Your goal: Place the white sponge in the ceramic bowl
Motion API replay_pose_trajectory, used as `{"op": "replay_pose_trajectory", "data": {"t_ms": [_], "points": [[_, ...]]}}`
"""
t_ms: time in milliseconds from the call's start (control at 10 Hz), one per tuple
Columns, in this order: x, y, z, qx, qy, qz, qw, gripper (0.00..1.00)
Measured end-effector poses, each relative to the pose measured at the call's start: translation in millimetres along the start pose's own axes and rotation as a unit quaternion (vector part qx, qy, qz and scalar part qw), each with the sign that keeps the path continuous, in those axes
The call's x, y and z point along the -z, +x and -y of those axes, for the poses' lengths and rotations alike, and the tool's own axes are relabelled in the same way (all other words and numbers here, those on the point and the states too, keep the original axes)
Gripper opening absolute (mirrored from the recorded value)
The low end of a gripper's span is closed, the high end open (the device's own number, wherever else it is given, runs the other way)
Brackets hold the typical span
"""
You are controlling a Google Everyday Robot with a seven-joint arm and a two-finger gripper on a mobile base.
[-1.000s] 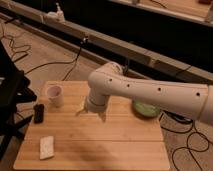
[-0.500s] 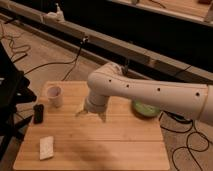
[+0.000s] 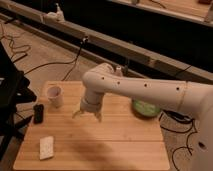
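Note:
The white sponge [image 3: 46, 147] lies flat near the front left corner of the wooden table [image 3: 115, 145]. The ceramic bowl [image 3: 146, 108] stands at the table's right side, partly hidden behind my white arm [image 3: 145, 90]. My gripper [image 3: 87, 115] hangs over the middle of the table, fingers pointing down, to the right of and behind the sponge and left of the bowl. Nothing is in the gripper.
A white cup [image 3: 54, 96] stands at the back left of the table. A small black rectangular object [image 3: 38, 113] lies at the left edge. Cables run over the floor behind the table, and a dark frame stands at the left.

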Motion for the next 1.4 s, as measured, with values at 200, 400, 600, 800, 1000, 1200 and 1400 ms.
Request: {"op": "replay_pose_trajectory", "data": {"t_ms": [200, 400, 600, 800, 1000, 1200, 1400], "points": [[-24.0, -7.3, -30.8, 0.029, -0.008, -0.023, 0.9993, 0.76], [-44.3, -9.7, -68.2, 0.066, -0.019, -0.042, 0.9968, 0.76], [-59.5, -9.0, -120.2, 0.105, -0.044, -0.055, 0.9920, 0.76], [-65.7, 2.4, -164.4, 0.145, -0.063, -0.065, 0.9854, 0.76], [-66.4, 5.0, -172.3, 0.153, -0.067, -0.067, 0.9837, 0.76], [-66.5, 5.7, -173.2, 0.154, -0.067, -0.067, 0.9835, 0.76], [-66.8, 5.2, -171.5, 0.152, -0.066, -0.068, 0.9839, 0.76]]}}
